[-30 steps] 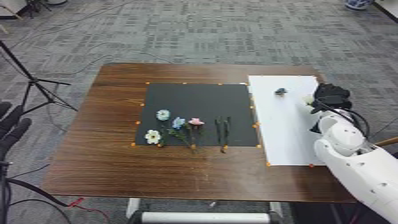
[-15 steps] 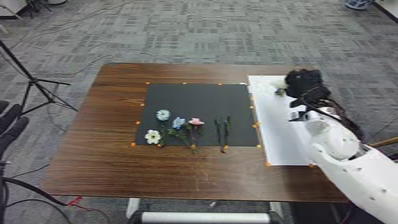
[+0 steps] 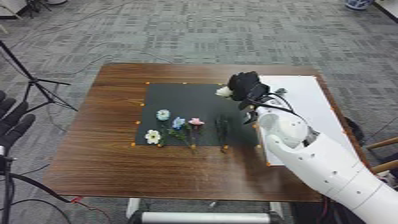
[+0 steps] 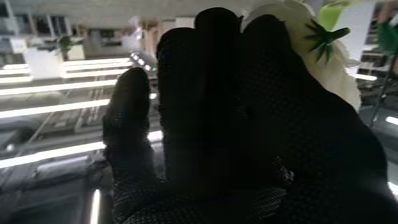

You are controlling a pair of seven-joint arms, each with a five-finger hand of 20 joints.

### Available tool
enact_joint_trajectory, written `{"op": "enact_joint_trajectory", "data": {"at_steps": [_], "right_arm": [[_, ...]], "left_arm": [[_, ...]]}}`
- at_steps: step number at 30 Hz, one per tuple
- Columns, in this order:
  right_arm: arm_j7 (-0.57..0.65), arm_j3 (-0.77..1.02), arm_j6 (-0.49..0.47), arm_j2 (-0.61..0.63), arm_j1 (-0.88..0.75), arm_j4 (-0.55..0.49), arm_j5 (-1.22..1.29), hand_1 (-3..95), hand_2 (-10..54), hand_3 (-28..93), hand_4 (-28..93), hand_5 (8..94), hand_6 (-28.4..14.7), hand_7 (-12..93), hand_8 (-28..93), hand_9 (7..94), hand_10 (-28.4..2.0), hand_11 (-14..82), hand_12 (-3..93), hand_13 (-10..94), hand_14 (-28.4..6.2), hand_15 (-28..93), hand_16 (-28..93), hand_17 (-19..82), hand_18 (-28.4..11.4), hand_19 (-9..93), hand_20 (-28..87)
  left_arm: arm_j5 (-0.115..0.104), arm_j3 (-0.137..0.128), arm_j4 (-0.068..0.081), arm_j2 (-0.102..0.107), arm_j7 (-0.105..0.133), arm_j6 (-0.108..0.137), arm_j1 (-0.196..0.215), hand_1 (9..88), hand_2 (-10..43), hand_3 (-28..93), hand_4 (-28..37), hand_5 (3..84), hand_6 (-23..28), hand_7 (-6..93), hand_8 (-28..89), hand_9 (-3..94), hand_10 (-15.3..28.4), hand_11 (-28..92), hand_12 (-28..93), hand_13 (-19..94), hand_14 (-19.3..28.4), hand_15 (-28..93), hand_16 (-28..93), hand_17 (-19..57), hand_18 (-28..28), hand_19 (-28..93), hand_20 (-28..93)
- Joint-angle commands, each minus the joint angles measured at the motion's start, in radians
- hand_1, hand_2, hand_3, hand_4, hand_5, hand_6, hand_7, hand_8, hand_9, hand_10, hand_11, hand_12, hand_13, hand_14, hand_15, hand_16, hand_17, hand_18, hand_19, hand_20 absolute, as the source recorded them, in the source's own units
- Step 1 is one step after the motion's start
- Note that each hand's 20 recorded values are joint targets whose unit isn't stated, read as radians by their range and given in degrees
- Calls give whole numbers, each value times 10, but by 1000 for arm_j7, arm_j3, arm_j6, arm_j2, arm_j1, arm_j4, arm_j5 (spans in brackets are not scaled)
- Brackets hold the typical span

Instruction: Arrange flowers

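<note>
One white flower point(image 3: 224, 92) pinched in your right hand point(image 3: 247, 85), bloom just left of glove, over black mat point(image 3: 173, 95); its long axis hidden. Green stems point(image 3: 221, 132) lie nearer you, running near-far: likely alignment guide. Left hand point(image 3: 13, 122) relaxed, well apart.

you have five blooms: one cream bloom point(image 3: 224, 92), one pale blue bloom point(image 3: 163, 114), one deeper blue bloom point(image 3: 179, 122), one pink bloom point(image 3: 196, 121) and one white bloom with a dark centre point(image 3: 153, 136). you also have some separate dark stems point(image 3: 221, 129), too close together for you to get a sure number. there is one small dark green piece point(image 3: 281, 91), too small to name. for surfaces, you have one desk point(image 3: 107, 170), one black mat point(image 3: 182, 97) and one white sheet point(image 3: 306, 100). the orange marks point(image 3: 138, 122) are several, partly hidden from you. you have one tripod point(image 3: 31, 79).
</note>
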Motion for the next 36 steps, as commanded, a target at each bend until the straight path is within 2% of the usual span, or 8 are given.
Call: {"op": "enact_joint_trajectory", "data": {"at_steps": [1,7,12,17,20,28,32,36], "right_arm": [[-5,-10,-81,7,-21,-12,-8,613,-95,638,-283,808,32,258,-16,879,-67,63,356,676,-48,434,464,295,-211,757,402],[-23,-9,-87,28,-31,-28,-64,613,-95,637,-283,802,32,255,-19,871,-66,60,350,674,-45,420,471,292,-210,753,400],[-37,0,-93,29,-43,-27,-79,598,-95,647,-283,784,33,253,-22,861,-66,59,347,667,-46,420,469,288,-211,751,400],[-22,13,-108,32,-53,-33,-63,597,-95,650,-283,763,29,256,-28,844,-68,55,339,657,-46,424,465,285,-210,748,399],[-18,16,-97,35,-62,-38,-65,594,-95,657,-283,752,26,254,-33,832,-68,54,332,652,-44,425,463,280,-210,742,396],[-14,44,-87,41,-97,-56,-68,557,-95,680,-283,706,17,240,-44,755,-80,108,253,628,-52,433,418,266,-210,717,369],[-26,53,-102,42,-109,-62,-77,523,-95,716,-283,659,18,215,-100,677,-99,164,165,603,-63,451,382,258,-209,713,357],[-11,50,-100,41,-105,-60,-76,496,-95,746,-283,639,14,217,-152,646,-111,153,150,583,-76,469,343,252,-209,706,345]], "left_arm": [[30,-33,-3,-26,-36,8,24,213,167,675,-283,387,101,91,-63,309,147,132,140,238,152,301,-22,-47,134,256,115],[31,-44,-3,-31,-32,9,28,215,170,672,-283,388,102,89,-63,313,148,132,140,237,153,302,-23,-47,134,257,115],[34,-51,3,-41,-49,-42,28,214,171,670,-283,382,101,87,-63,309,146,128,138,227,153,291,-26,-50,136,256,113],[31,-52,0,-35,-73,9,12,217,168,664,-283,380,100,81,-59,305,145,118,140,225,153,277,-20,-51,137,251,110],[23,-53,2,-37,-72,1,12,218,171,663,-283,381,100,81,-58,307,145,118,142,225,154,277,-16,-53,138,253,111],[80,-73,22,-52,-147,-89,5,224,174,654,-283,371,98,73,-57,297,149,109,142,217,156,270,-14,-56,137,254,110],[156,-91,36,-62,-199,-150,-2,235,175,639,-283,364,95,68,-56,291,148,103,144,211,157,264,-12,-58,137,254,110],[148,-90,41,-60,-208,-169,-10,237,178,636,-283,356,95,62,-54,285,148,96,147,208,156,257,-10,-60,136,249,108]]}}
